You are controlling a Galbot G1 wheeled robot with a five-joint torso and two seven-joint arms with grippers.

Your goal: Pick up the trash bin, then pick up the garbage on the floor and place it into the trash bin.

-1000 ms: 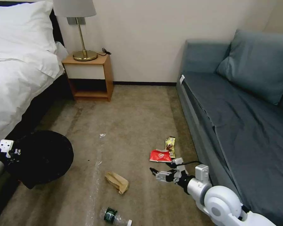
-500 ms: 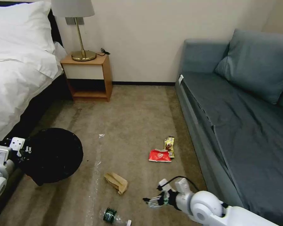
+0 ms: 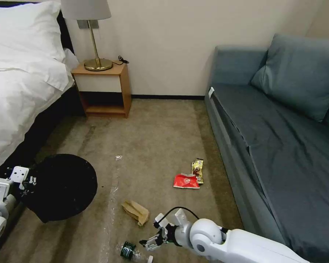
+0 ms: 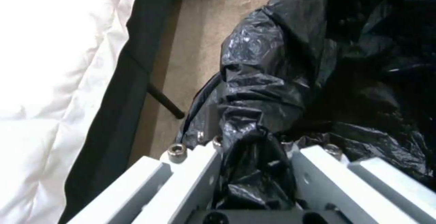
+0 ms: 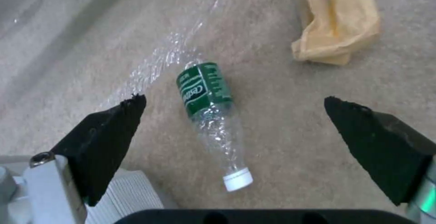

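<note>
Black-lined trash bin (image 3: 64, 186) held off carpet — clear bottle (image 5: 211, 115) lying flat.

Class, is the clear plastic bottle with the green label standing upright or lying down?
Lying down: the clear plastic bottle with the green label rests on its side on the carpet.

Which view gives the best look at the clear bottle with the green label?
The right wrist view: the bottle lies whole on the carpet between the open right gripper fingers, label and white cap plain. The head view catches it at the frame's bottom edge, partly behind the gripper. The left wrist view looks at the trash bin instead.
</note>
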